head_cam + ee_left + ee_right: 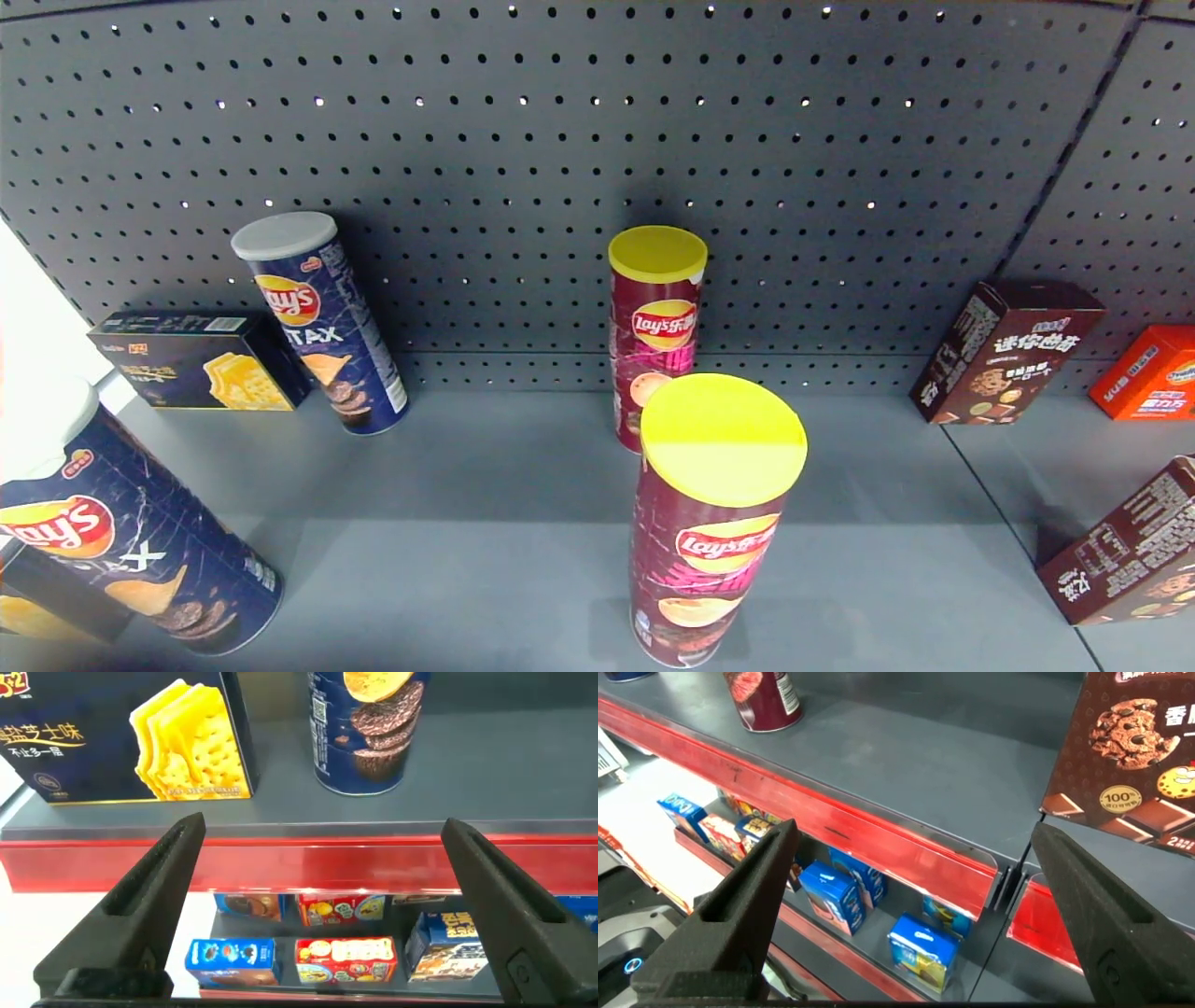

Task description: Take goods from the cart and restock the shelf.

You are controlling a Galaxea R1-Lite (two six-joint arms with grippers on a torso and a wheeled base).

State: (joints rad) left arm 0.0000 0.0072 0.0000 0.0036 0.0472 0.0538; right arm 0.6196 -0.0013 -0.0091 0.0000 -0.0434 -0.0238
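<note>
Looking over the grey metal shelf (485,523), I see the front maroon cardboard chip can (709,551) with its yellow lid standing upright, long axis vertical, lid up; its twin (653,345) stands just behind. My left gripper (322,824) and right gripper (915,829) gape wide, empty.

Bright, even light from above; cans (714,551) drop soft shadows on the shelf (485,560); white glare at left.

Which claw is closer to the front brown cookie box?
Right. The right gripper sits just off the shelf by the brown cookie box; the left gripper faces the cracker box and blue can, farther along.
</note>
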